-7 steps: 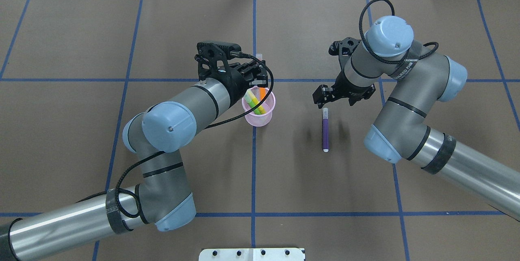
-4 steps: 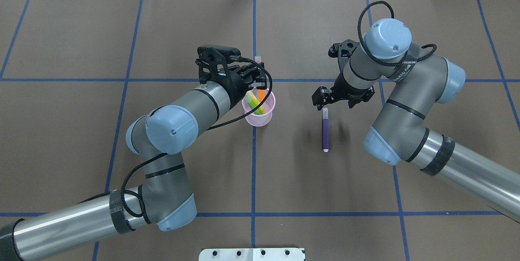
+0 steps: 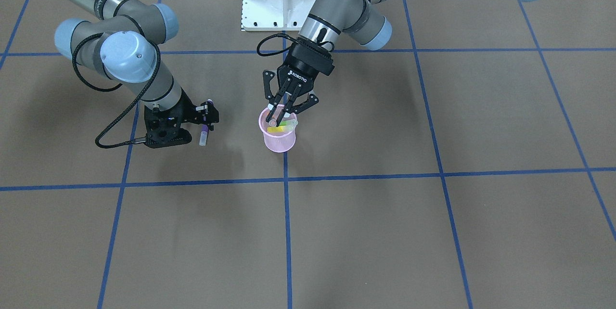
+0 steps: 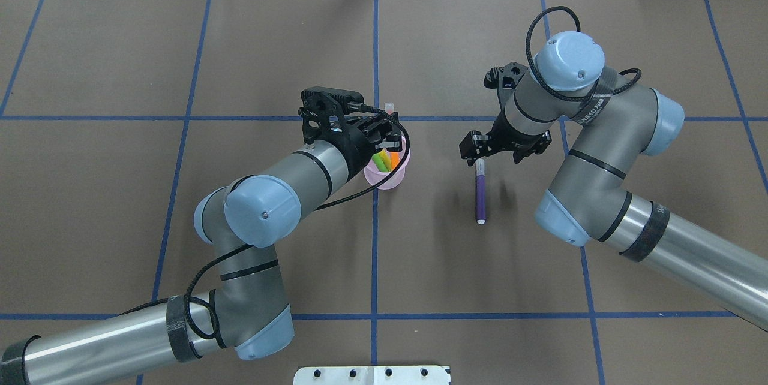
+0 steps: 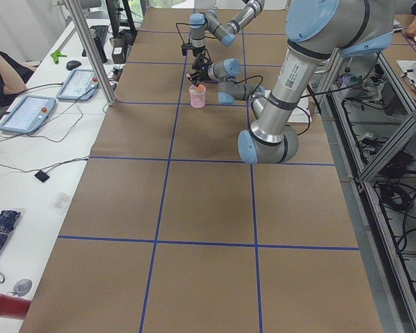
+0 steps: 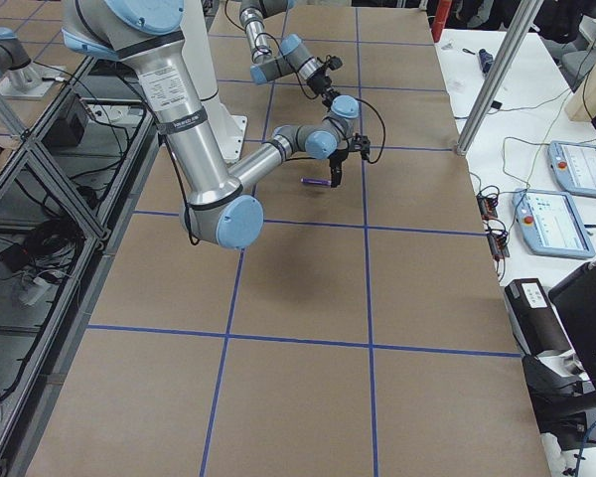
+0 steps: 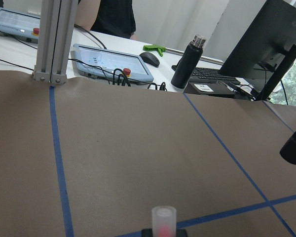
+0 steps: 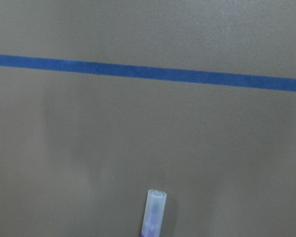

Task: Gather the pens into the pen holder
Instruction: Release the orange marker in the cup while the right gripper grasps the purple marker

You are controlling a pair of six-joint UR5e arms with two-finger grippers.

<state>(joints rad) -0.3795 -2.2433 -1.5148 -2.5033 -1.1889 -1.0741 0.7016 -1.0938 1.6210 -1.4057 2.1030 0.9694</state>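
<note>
The left pincer is pinched narrow on the orange pen, whose pale cap sticks out past the fingers. The pincer hangs right over the mouth of the pen holder, and the orange pen's lower part is already inside the cup, tilted. Beside it in the cup lean the green pen and the yellow pen. Seen from overhead, the left arm reaches in from about 8 o'clock. The pen holder stands upright on the worktop, on a blue tape line.

The right pincer has its jaws spread wide and grips nothing. It hovers above the worktop over the cap end of the purple pen. That pen lies flat at 3 o'clock from the pen holder, well apart from it. It runs along the 12-to-6 line, with its pale cap toward 12.
</note>
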